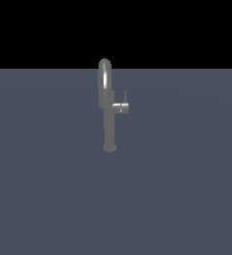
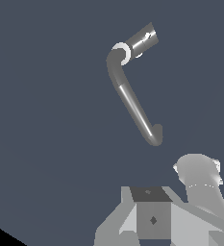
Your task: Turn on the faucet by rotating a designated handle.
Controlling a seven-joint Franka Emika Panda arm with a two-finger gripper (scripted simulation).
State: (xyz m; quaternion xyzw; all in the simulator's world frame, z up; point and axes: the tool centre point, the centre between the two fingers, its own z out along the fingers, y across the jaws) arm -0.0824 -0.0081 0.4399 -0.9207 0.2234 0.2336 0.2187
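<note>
faucet (image 1: 107, 112) first, in the exterior view: a tall slim grey metal column stands upright on a small round base near the middle of the flat blue-grey counter (image 1: 43, 189), its arched spout curving over the top. handle (image 1: 121, 107) is a short cylinder stub jutting from the column toward the exterior view's right, about halfway up, with a thin lever rod rising from it. no arm or hand shows in this view, so nothing touches the faucet. wrist view next: faucet (image 2: 132, 103) is seen from above, spout as a bent tube, handle (image 2: 143, 39) as a bright stub past the column top. pale blocky parts of the hand (image 2: 153, 218) fill the picture's edge, well apart from the faucet; its fingertips are in frame at the bottom, but i cannot tell how far open it is, and nothing appears held. as a judgement, the fixture is rigid, fixed to the counter and smooth, likely slippery metal; only the handle should turn. the thin rod gives the best leverage, so push or pinch near its free end, not the spout.
</note>
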